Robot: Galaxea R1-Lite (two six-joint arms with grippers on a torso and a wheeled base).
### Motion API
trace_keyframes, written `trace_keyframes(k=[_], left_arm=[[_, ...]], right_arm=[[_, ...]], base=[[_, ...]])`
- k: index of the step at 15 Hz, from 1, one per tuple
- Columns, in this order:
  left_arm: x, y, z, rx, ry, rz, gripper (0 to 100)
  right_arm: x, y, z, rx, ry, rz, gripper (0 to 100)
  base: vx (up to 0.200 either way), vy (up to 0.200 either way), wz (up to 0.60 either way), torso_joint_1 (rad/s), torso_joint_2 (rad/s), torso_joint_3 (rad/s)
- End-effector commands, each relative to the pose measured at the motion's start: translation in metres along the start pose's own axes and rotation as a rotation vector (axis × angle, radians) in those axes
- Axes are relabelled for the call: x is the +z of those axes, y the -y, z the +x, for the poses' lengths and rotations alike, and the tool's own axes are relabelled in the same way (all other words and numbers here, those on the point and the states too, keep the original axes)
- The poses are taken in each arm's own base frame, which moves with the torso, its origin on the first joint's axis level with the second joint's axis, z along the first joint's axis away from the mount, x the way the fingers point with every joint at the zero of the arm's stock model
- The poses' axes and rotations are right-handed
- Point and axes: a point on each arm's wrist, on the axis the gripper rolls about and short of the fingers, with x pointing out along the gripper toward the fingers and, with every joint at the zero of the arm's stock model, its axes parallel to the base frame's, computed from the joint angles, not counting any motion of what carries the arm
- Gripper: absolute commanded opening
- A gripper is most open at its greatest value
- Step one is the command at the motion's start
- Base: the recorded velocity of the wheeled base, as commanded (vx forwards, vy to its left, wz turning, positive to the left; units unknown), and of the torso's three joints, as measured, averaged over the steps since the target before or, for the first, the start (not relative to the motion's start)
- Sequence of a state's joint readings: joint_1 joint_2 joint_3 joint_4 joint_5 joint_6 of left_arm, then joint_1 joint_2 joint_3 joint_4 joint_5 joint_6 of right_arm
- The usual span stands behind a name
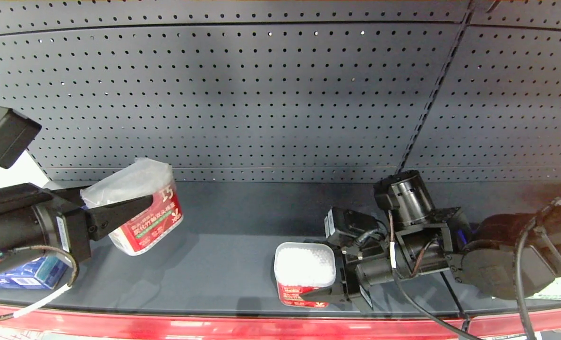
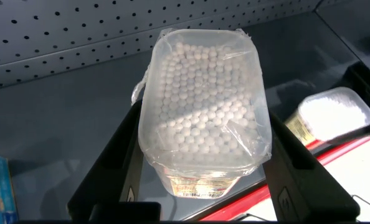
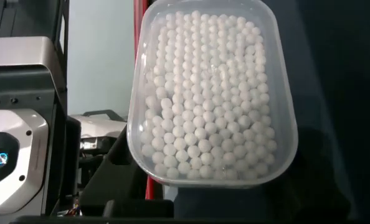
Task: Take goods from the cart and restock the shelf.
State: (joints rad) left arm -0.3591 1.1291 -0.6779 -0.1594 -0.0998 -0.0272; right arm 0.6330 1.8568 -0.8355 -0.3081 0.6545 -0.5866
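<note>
Up front by the shelf's (image 1: 224,269) red lip (image 1: 214,327), the right gripper (image 1: 316,271) sits around the second tub (image 1: 304,264), which stands upright; can't tell if it's actually clamped. The left gripper (image 2: 203,124) is closed on the swab tub (image 1: 143,212), tilted above the shelf. Head view hides its far finger, but the wrist view shows both. A blue box (image 1: 30,276) is half buried behind that arm. Bare shelf runs between the tubs, back to the pegboard (image 1: 261,94).

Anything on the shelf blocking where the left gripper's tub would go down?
Nothing visible does. The shelf below and behind the tub in the left gripper is bare. The blue box lies farther left, and the second tub stands well to the right.
</note>
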Motion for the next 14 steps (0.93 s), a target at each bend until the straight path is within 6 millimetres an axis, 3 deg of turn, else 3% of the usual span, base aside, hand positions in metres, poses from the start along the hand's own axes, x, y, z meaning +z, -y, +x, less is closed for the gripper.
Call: trace_keyframes(k=[1,14], left_arm=[[0.0003,0.0001,-0.0009,0.0,0.004,0.0,0],[0.0003,0.0001,-0.0009,0.0,0.004,0.001,0]], right_arm=[[-0.0049,-0.004,-0.0005,0.01,-0.013,0.013,0],[-0.0104,-0.0058,0.0014,0.041,-0.014,-0.002,0]], base=[[0.0,0.0,0.0,0.0,0.0,0.0],[0.0,0.0,0.0,0.0,0.0,0.0]])
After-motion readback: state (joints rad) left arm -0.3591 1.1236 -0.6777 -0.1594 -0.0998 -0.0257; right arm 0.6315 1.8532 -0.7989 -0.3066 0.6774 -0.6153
